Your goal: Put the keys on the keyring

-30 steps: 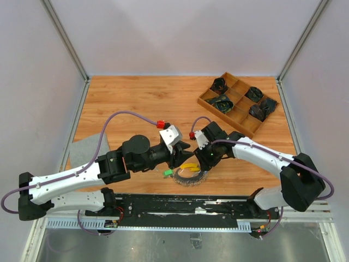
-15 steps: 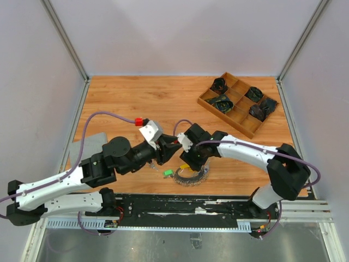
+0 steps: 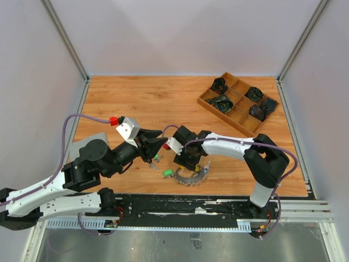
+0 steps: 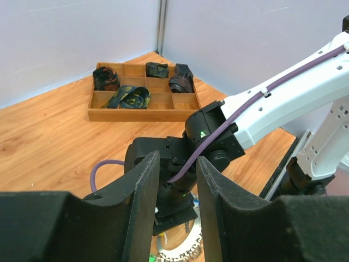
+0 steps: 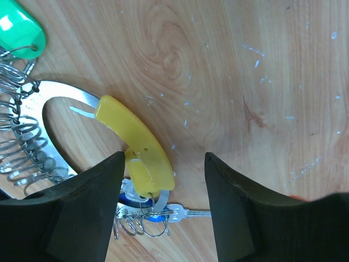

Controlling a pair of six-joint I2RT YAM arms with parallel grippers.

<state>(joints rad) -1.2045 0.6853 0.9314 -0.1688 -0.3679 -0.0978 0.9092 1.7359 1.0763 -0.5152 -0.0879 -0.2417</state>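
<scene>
Keyring [image 5: 136, 147] partly cut off beneath parted right gripper [image 5: 163, 177]; left gripper [image 4: 177, 164] narrow, any hold unclear.

The right arm's black wrist [image 4: 210, 139] is being framed between the parted fingers of the left gripper [image 4: 177, 161]. Part of the keyring [image 4: 175, 254] is being shown below, a wooden tray [image 4: 143, 114] behind.

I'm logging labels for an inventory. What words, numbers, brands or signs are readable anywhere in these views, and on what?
No text can be read in any view.
The green key tag and the yellow curved piece show no print.
The right arm carries only a small green light, not a character.
</scene>
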